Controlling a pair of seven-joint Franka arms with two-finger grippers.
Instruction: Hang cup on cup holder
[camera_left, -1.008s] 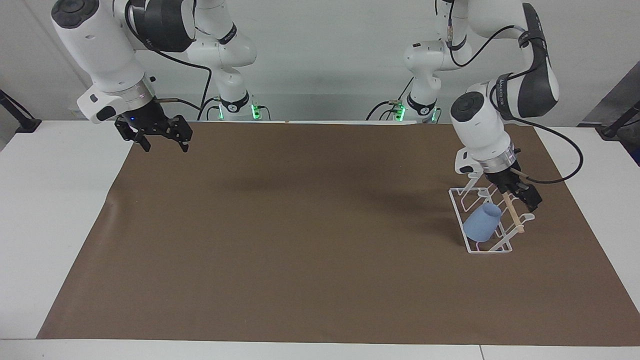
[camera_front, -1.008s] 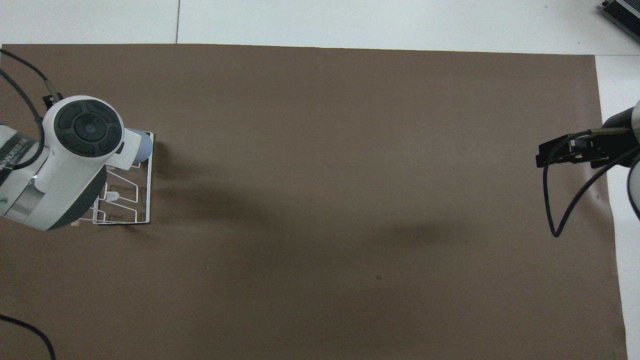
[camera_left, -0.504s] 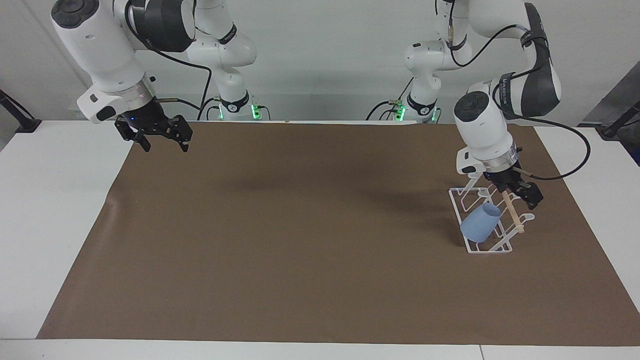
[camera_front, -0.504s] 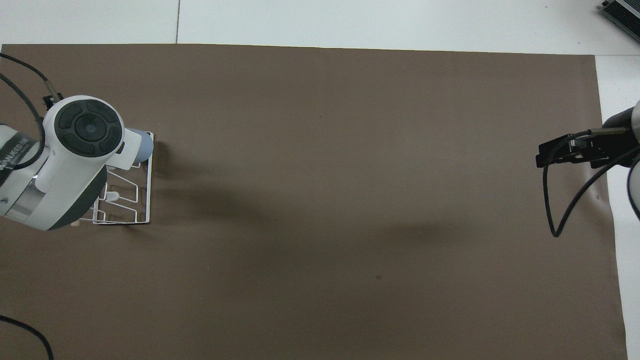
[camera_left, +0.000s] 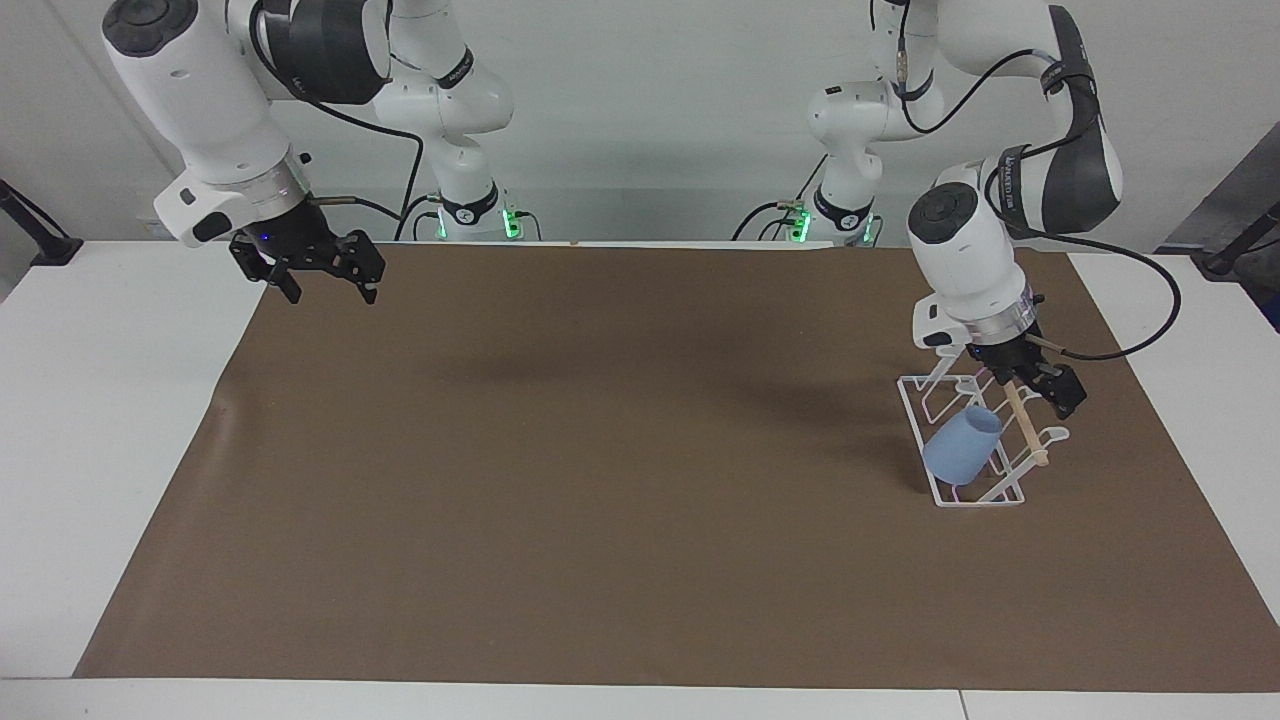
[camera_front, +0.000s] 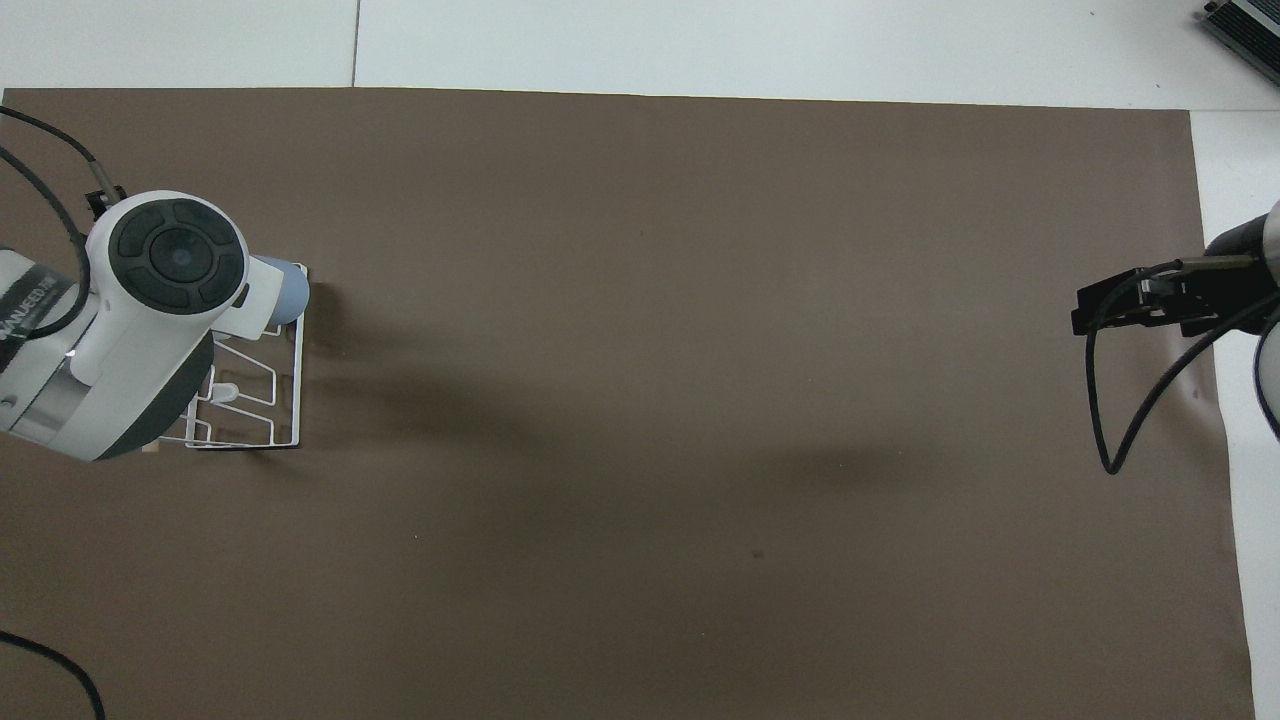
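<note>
The light-blue cup (camera_left: 961, 446) rests tilted on the white wire cup holder (camera_left: 1010, 492), at the end of the holder farther from the robots. In the overhead view only part of the cup (camera_front: 288, 291) shows beside the cup holder (camera_front: 284, 402), under my left arm. My left gripper (camera_left: 1036, 386) hangs open just above the holder's wooden bar (camera_left: 1026, 430), apart from the cup and holding nothing. My right gripper (camera_left: 322, 283) waits open and empty in the air over the mat's corner at the right arm's end; its dark body (camera_front: 1140, 302) shows in the overhead view.
A brown mat (camera_left: 600, 480) covers most of the white table (camera_left: 110, 420). The cup holder stands on the mat toward the left arm's end. Black cables trail from both wrists.
My left gripper has shifted slightly sideways above the holder's bar, and the cup has settled a little on the holder. The right arm has not moved.
</note>
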